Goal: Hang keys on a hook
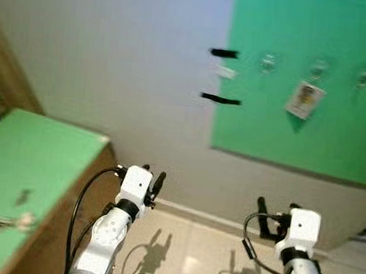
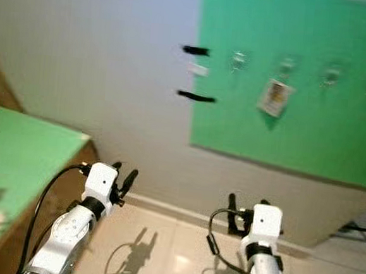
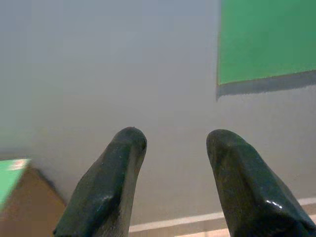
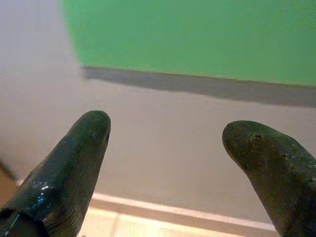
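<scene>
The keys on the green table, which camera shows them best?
The left eye view: the keys lie blurred on the green table at the robot's left. The right eye view cuts them at its edge; the wrist views face the wall.

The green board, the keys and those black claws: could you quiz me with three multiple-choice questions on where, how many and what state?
1. Where do the keys lie?
A. on the green-topped table
B. on the floor
C. on a hook

2. How many clear hooks show on the green board in the right eye view?
A. one
B. four
C. seven

3. How is the left gripper?
A. shut on keys
B. open, holding nothing
C. gripping a hook

Answers: 1 A, they rest near the table's near edge. 2 B, four in one row. 3 B, wall shows between its fingers; the right gripper likewise.
</scene>
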Controlling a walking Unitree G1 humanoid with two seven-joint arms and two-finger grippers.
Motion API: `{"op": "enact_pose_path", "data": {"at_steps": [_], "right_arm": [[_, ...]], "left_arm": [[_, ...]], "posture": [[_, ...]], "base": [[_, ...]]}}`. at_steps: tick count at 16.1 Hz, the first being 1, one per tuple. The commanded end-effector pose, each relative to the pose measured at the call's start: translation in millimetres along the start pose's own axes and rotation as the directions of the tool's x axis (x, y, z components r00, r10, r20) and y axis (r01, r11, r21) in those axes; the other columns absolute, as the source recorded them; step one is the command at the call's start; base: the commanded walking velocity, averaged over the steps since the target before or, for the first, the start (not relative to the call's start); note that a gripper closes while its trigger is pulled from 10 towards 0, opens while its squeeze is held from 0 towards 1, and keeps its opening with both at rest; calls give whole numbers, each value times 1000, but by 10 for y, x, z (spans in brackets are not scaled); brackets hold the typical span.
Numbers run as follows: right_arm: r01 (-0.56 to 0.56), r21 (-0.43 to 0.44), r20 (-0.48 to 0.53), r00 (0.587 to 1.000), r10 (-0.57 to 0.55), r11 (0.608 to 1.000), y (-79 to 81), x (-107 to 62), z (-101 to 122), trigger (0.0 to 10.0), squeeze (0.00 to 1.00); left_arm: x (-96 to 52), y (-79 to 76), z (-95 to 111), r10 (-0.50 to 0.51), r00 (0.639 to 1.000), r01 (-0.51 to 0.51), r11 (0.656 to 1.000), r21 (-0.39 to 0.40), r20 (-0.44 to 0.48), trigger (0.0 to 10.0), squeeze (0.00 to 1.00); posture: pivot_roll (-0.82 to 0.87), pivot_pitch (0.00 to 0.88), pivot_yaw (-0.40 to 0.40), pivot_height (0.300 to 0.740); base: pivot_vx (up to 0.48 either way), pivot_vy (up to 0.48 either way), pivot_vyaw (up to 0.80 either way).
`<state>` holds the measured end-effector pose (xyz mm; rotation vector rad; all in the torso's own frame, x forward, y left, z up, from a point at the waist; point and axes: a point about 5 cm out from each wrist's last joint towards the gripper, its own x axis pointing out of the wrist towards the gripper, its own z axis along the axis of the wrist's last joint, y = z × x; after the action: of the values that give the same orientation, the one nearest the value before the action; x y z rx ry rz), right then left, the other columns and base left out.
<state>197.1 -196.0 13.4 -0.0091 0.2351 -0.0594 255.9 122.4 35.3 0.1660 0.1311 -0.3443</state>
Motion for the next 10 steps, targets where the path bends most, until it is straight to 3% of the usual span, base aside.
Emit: {"op": "enact_pose_path", "data": {"at_steps": [1,10], "right_arm": [[-29,18,13,999,29,999,65,74,50,10000,0],[-102,-1,31,994,102,995,109,235,138,10000,0]], "left_arm": [[20,40,51,12,1000,-12,999,40,2,10000,0],[66,-48,167,6,1000,-8,997,71,23,10000,0]], "posture": [[-127,7,6,740],[-129,0,-6,740]], "base": [[0,0,569],[0,0,517]]}}
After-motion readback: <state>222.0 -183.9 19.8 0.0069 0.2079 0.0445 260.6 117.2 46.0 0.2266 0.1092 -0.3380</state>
